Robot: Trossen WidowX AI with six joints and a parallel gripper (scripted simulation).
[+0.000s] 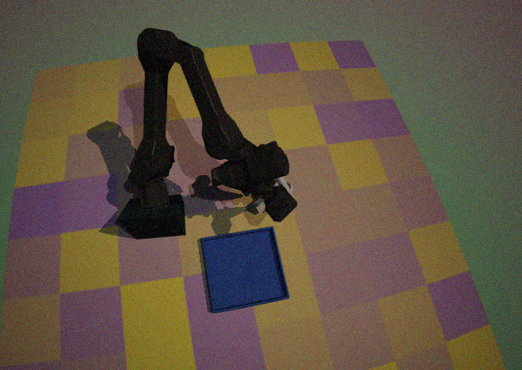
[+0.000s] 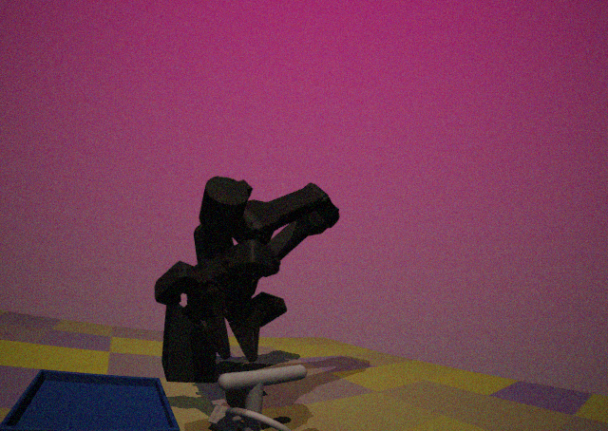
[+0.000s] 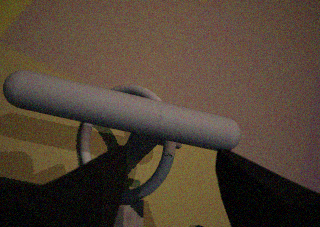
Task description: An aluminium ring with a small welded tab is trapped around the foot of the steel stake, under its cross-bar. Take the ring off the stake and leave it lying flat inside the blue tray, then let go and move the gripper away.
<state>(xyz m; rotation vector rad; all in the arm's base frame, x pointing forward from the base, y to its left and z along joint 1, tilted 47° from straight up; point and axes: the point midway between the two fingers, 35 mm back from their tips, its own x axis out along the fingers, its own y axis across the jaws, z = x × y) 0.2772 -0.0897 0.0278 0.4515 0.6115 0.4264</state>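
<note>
Just a half-open, empty pincer (image 2: 239, 359) (image 3: 171, 157)

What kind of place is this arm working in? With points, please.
Probably a robot test or practice setup: an arm's base (image 1: 156, 222) (image 2: 181, 363) on a purple, yellow and tan checked surface (image 1: 358, 252) (image 2: 442, 387), a blue tray (image 1: 244, 269) (image 2: 98, 402), and a cross-barred stake (image 2: 254, 398) with a ring (image 2: 257, 417) (image 3: 167, 164) around it.

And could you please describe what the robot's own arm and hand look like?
The matte black, six-joint arm has long, faceted links, chunky rounded joints and a wedge-sided base block. Its black parallel-jaw hand has two fingers that taper towards their tips. I can make out no cables or markings in this dim light.
</note>
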